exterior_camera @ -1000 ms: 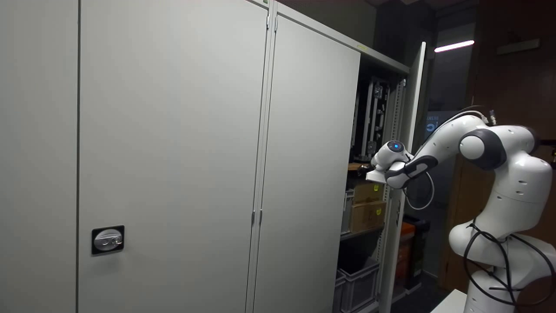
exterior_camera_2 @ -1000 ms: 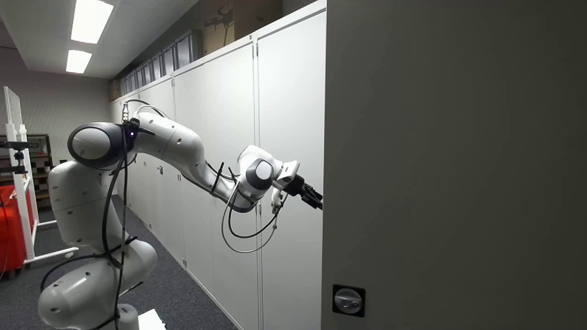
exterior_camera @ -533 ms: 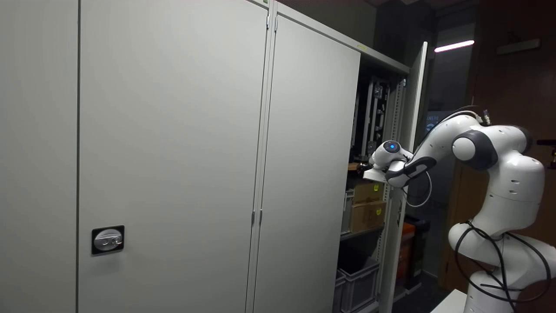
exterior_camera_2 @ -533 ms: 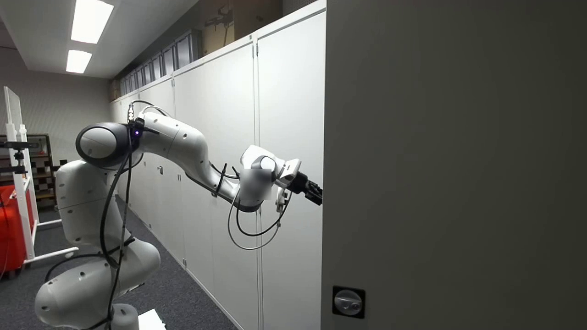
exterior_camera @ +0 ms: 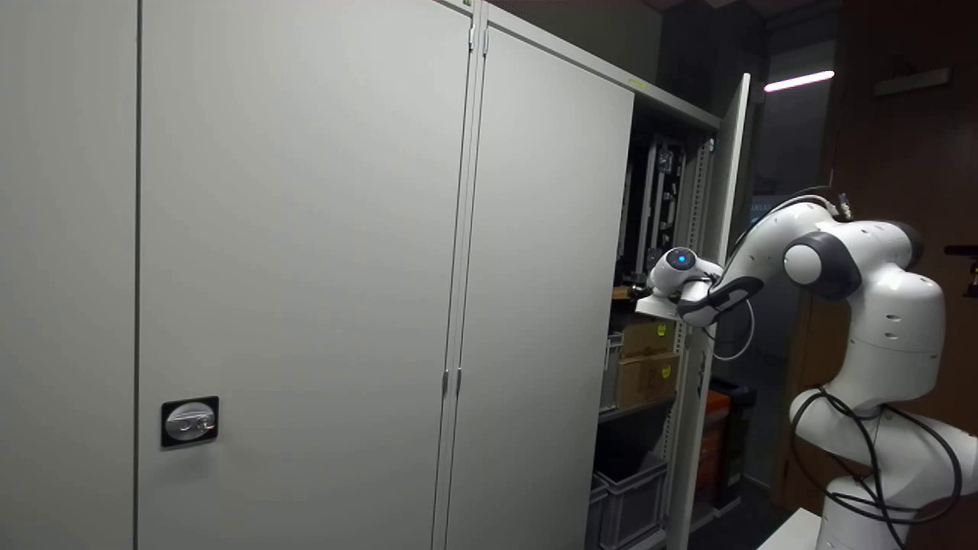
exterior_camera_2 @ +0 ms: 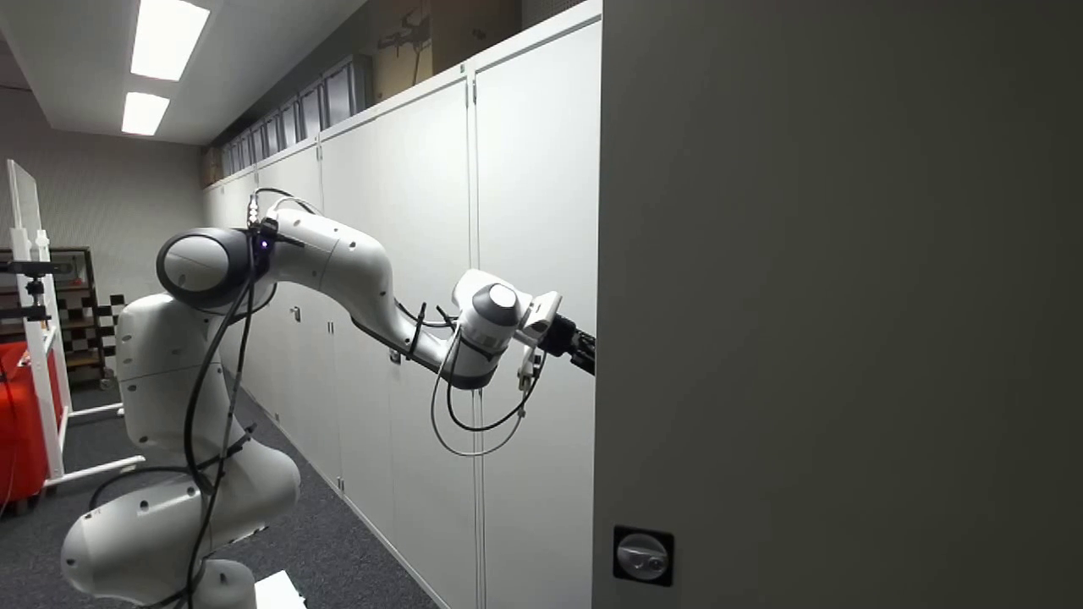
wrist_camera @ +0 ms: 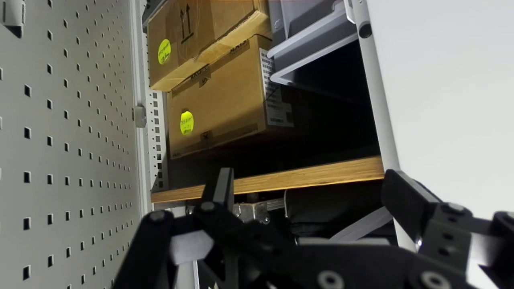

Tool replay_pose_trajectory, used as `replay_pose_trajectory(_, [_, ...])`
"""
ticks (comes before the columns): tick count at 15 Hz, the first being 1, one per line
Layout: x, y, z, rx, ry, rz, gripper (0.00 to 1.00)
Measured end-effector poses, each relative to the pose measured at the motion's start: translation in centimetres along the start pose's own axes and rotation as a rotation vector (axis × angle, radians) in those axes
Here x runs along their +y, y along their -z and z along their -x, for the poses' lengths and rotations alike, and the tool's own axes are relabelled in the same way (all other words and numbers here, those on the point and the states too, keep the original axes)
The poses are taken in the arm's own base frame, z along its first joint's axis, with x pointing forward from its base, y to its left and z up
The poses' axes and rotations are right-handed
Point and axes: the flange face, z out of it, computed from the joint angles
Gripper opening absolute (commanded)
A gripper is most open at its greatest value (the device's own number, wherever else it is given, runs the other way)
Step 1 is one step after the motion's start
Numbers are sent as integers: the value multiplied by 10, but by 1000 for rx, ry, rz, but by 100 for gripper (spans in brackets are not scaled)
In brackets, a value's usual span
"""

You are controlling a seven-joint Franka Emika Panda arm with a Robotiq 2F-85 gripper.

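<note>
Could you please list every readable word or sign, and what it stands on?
"AXIS", seemingly: a cardboard box, wrist view.
Two arrows: the other cardboard box.
Unreadable: yellow stickers, blurred.
Unreadable: the barcode label, too small.
Unreadable: pale lettering behind the arm, in an exterior view.
Unreadable: the yellow strip on the cabinet, blurred.

In an exterior view, a bent white arm [exterior_camera: 898, 328] overlaps the open cabinet door [exterior_camera: 726, 195].

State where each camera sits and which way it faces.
An exterior view: in front of closed doors, looking along them to an open cabinet and most of the arm.
An exterior view: outside the open door, looking past its edge at the arm.
Wrist view: behind the open gripper, which shows, facing cardboard boxes in the cabinet.
Both exterior views share the arm and open door.
</note>
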Motion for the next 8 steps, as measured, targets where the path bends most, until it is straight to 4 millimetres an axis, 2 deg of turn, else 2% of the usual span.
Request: replay_pose_trajectory(8, [-2,-15,-1,31,-4,92,100])
